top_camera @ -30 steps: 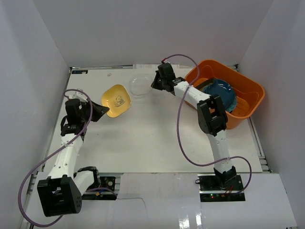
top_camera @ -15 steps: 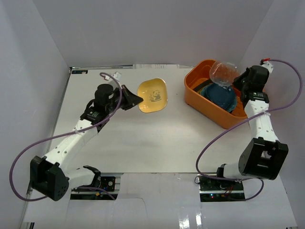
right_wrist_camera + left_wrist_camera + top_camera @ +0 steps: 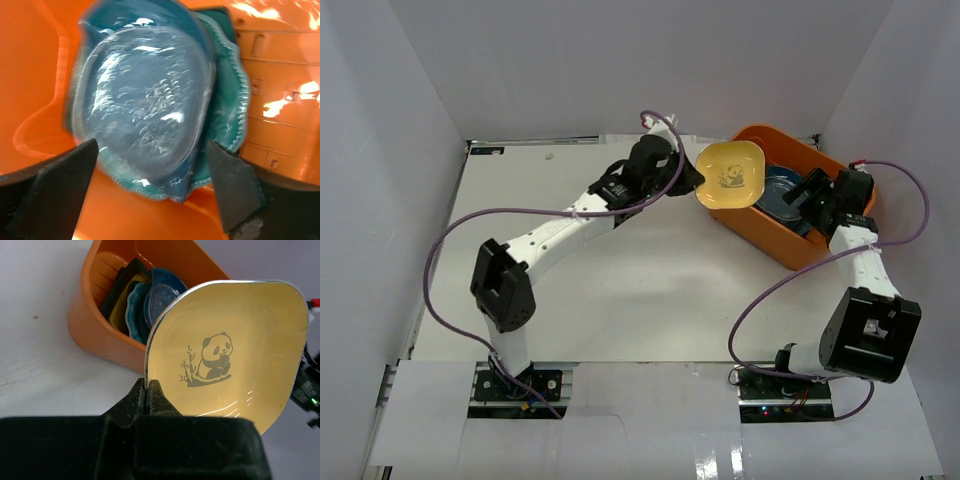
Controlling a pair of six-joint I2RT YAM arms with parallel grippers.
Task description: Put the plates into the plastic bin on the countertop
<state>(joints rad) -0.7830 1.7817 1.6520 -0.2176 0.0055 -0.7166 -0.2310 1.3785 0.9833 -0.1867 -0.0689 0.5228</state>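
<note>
A small yellow plate (image 3: 729, 174) with a panda print hangs tilted over the left rim of the orange plastic bin (image 3: 843, 222). My left gripper (image 3: 693, 181) is shut on its edge. In the left wrist view the jaws (image 3: 146, 390) pinch the yellow plate (image 3: 225, 355), and the bin (image 3: 95, 330) lies beyond it with stacked plates (image 3: 135, 302). My right gripper (image 3: 808, 195) is inside the bin, open. Its fingers (image 3: 65, 185) stand wide on either side of a clear dish (image 3: 145, 100), which lies on a dark-blue plate and a teal scalloped plate (image 3: 229, 105).
The bin stands at the back right of the white countertop (image 3: 620, 270), close to the right wall. My left arm stretches diagonally across the table from its base, with a purple cable looping over it. White walls close in at the back, left and right.
My left arm has swung right, carrying the yellow plate from mid-table to the bin's rim. The right gripper has moved into the bin, opened and let go of the clear dish.
</note>
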